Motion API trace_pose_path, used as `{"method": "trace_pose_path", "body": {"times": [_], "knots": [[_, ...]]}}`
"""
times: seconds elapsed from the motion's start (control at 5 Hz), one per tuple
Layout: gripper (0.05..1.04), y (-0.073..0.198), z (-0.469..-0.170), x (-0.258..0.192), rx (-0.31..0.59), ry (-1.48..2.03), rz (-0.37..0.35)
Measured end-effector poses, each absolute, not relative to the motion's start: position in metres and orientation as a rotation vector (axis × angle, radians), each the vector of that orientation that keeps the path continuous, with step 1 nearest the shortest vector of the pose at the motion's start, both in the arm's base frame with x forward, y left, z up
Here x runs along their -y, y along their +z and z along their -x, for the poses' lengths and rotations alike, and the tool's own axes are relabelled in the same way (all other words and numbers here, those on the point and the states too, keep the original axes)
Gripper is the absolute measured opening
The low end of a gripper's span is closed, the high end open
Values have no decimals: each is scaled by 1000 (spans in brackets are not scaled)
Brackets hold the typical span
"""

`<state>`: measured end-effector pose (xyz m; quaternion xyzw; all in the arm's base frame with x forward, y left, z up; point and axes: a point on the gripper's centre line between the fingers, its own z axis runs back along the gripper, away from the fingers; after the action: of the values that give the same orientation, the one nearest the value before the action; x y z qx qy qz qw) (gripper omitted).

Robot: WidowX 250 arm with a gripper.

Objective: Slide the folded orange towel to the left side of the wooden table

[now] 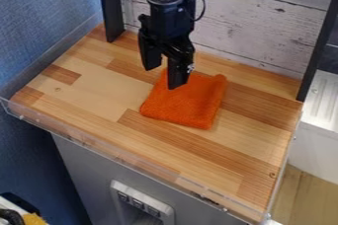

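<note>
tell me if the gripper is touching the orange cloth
Cannot tell. In the camera view, one finger of the gripper overlaps the orange cloth, but seen from above at a slant, contact and a small gap would look alike.

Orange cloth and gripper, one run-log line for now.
orange cloth: folded, on wooden worktop | gripper: fingers apart, at cloth's upper-left corner in view | contact: cannot tell

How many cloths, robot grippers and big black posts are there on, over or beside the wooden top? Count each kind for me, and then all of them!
Orange cloth: 1
Black gripper: 1
Black posts: 2
Total: 4
</note>
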<state>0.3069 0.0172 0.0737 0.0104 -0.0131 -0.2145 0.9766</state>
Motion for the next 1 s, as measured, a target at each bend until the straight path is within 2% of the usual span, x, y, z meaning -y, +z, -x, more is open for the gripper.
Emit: {"method": "trace_pose_path", "body": {"times": [0.4, 0.8, 1.0], "knots": [[956, 60, -309, -1, 6, -495, -2], [373, 49, -314, 12, 3, -529, 7], [158, 40, -320, 13, 2, -536, 13]]}}
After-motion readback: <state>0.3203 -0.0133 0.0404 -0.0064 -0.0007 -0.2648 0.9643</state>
